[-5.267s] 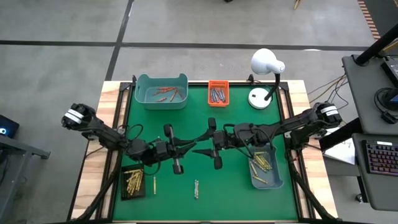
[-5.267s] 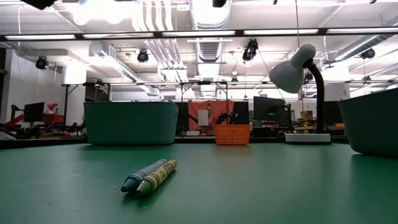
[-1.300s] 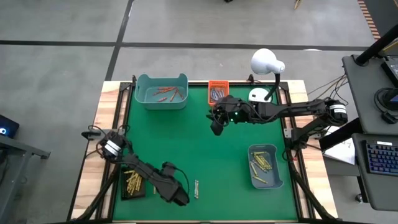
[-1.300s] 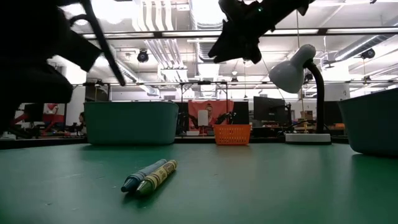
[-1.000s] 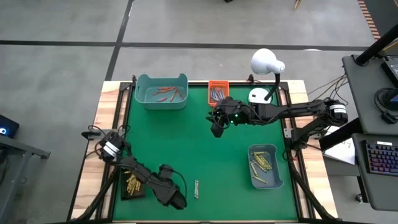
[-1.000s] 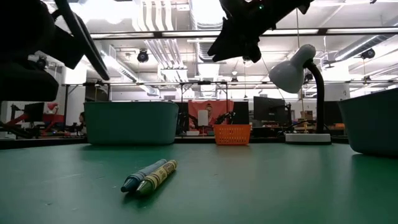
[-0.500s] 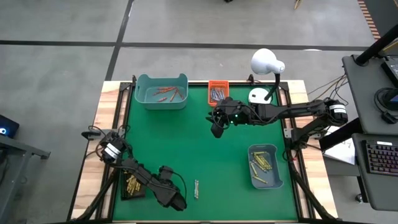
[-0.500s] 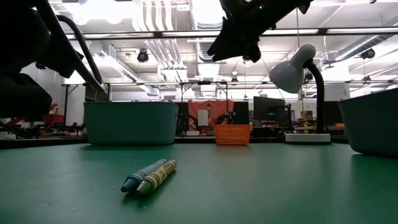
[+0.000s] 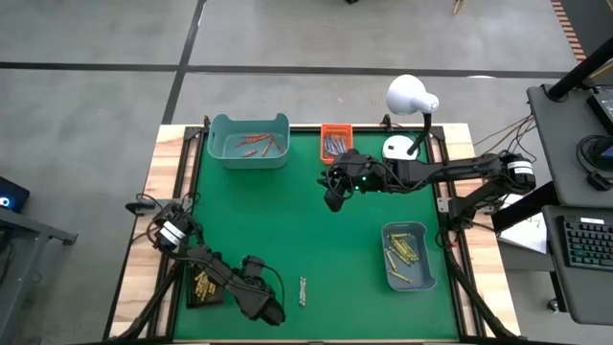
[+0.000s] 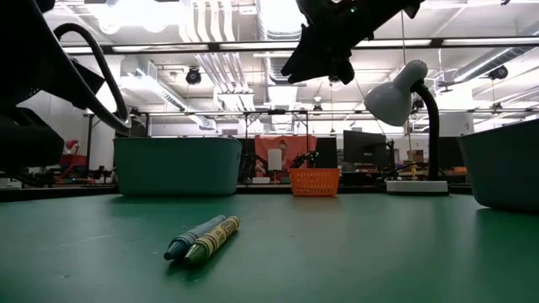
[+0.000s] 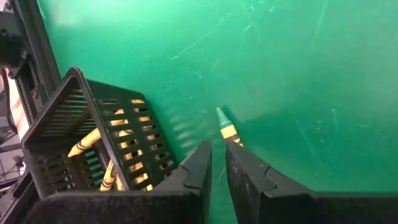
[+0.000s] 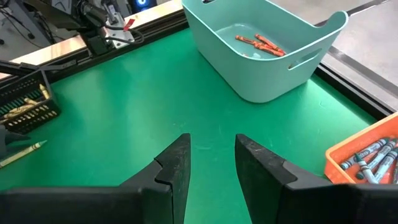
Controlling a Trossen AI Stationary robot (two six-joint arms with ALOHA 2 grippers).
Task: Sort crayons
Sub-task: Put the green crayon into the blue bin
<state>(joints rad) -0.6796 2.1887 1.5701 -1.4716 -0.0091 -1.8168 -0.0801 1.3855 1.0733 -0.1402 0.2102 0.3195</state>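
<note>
The left end effector (image 11: 214, 163), fingers narrow, nearly shut, hangs over a yellow crayon (image 11: 227, 129) on the green surface (image 9: 316, 240) beside the black tray (image 11: 93, 146). The right end effector (image 12: 210, 160), part open and empty, hovers near the orange bin (image 9: 335, 143).

Table surface (image 9: 316, 230): green mat, matt, finely scratched; border of pale wood (image 9: 168, 172) with visible grain.
Black tray (image 11: 93, 143): slotted plastic lattice, matt.
Teal bin (image 12: 267, 56): smooth moulded plastic, slight sheen.
Orange tray (image 12: 373, 155): perforated plastic.
Crayons (image 10: 202, 238): paper-wrapped, dull waxy tips.
Lamp (image 9: 410, 101): glossy white shade, dark neck.
Left gripper (image 11: 214, 168): matt black plastic fingers.
</note>
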